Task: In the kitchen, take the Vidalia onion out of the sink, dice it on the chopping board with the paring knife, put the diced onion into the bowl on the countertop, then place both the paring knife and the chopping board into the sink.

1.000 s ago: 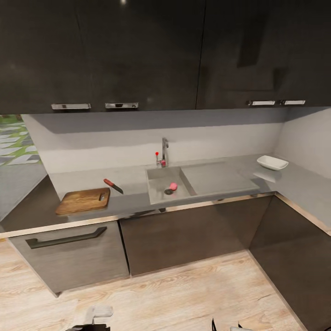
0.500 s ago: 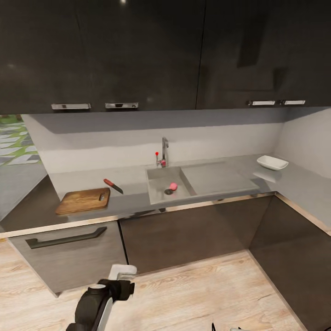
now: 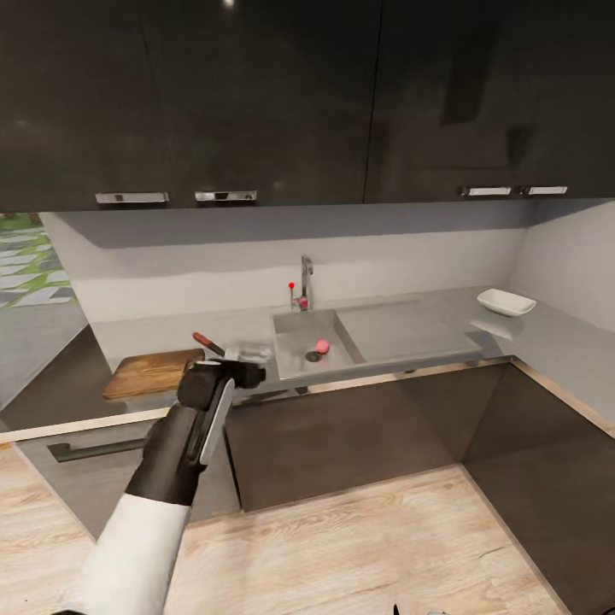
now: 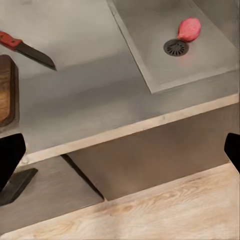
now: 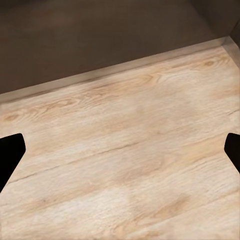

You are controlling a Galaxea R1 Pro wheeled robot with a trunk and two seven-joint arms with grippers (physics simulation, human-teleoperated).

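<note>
The left hand [image 3: 248, 366] is spread wide and empty over the counter [image 3: 401, 329] edge. The Vidalia onion [image 4: 188, 29] lies ahead in the sink [image 4: 150, 30], touching the drain. Best descend straddling it and clench gently; it may roll.

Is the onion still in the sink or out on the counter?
In: the Vidalia onion lies in the sink basin beside the drain.

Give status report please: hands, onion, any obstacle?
Left hand open, raised near countertop. Right hand open over floor. Vidalia onion in sink beside drain. No obstacle seen.
</note>
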